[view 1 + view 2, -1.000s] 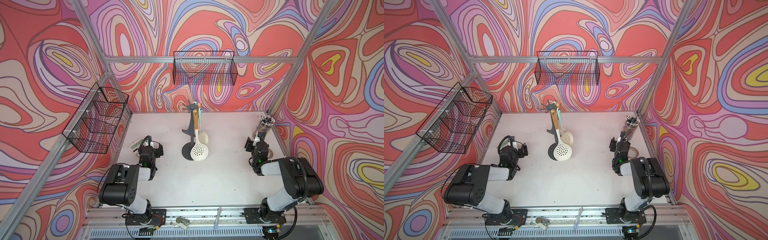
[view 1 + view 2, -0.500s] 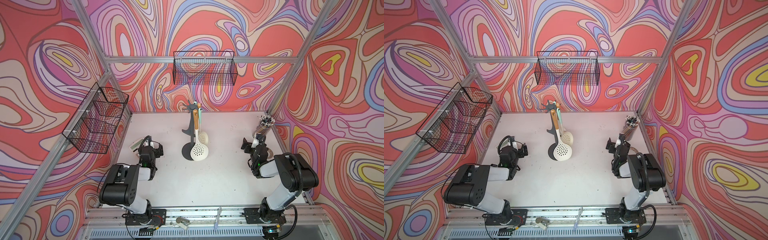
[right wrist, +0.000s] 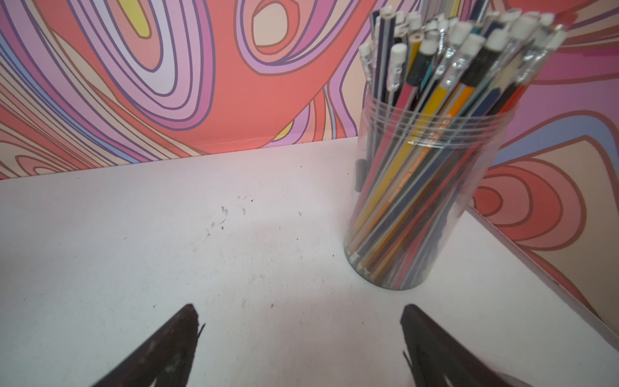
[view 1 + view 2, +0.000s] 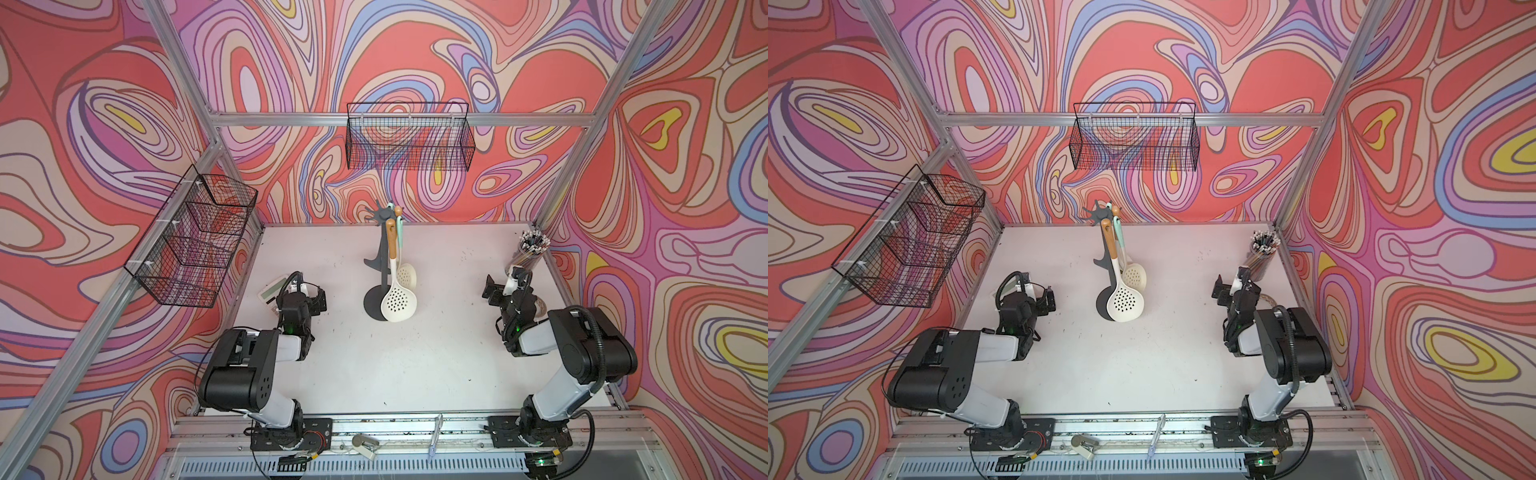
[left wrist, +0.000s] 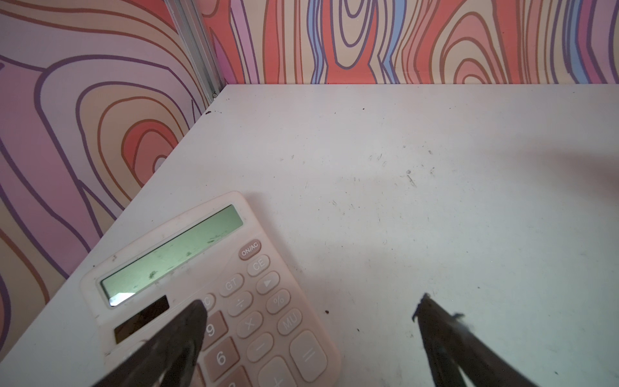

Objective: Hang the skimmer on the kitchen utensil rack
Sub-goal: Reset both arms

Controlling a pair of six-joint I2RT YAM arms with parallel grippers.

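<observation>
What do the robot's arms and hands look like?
Both the left arm and the right arm have bulky black joint housings, pale grey links and looping black cables; a small green light glows near each wrist. The left hand and right hand have dark fingers tapering to points.

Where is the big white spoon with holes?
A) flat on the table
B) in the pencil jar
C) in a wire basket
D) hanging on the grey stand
D: the big spoon with holes hangs by its wooden handle from the top of the grey stand, beside a smaller one.
</observation>
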